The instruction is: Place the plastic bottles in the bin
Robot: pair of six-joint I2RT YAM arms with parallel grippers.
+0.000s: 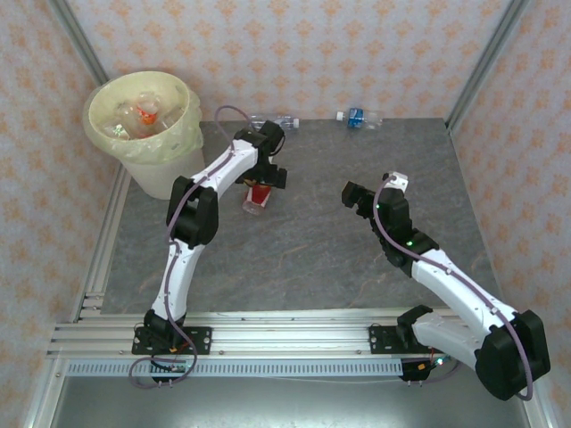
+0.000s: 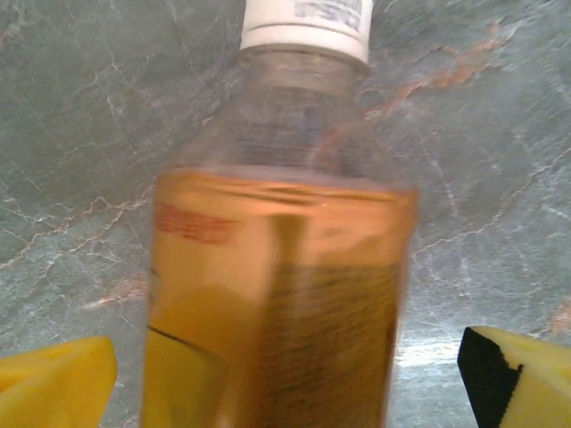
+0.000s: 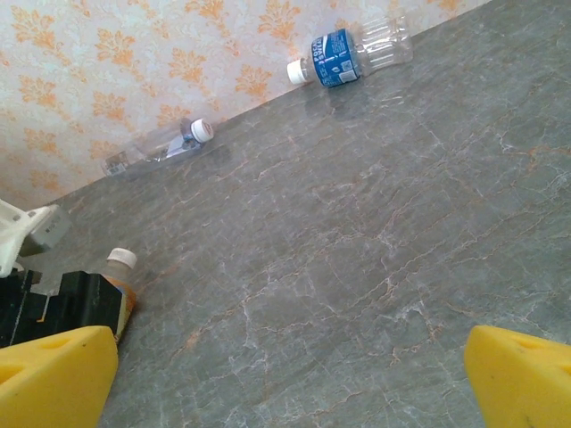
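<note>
Nearest to me, the right pincer (image 1: pixel 352 198) hangs over the bare grey marbled surface (image 1: pixel 312 267), its yellow-padded jaws spread wide with nothing between them. A little farther out, the left pincer (image 1: pixel 265 176) is down over the clear plastic bottle with an orange label and white cap (image 2: pixel 277 267). Its jaws are fully apart too, with a yellow pad (image 2: pixel 53 383) on either side of the bottle's body, both clear of it. The bottle seems to lie on its side with the cap pointing away from the wrist, though that close view is blurred and I would not swear to it. Beyond, at the far left, the large round cream-white bin with a pale yellow bag liner (image 1: pixel 161 174) already holds a few bottles. Along the far wall lie a small clear bottle (image 1: pixel 275 121) and a clear bottle with a blue label (image 1: pixel 359 117), the first close by the left arm's wrist, the other well apart from either arm.

My worry is the closing. The body is round and light, so pads meeting it off-centre or up on the tapering shoulder could roll it away or squirt it out. Too hard a squeeze could buckle the thin plastic and loosen the hold mid-swing. A low carry could clip the bin's rim or snag the bag.
</note>
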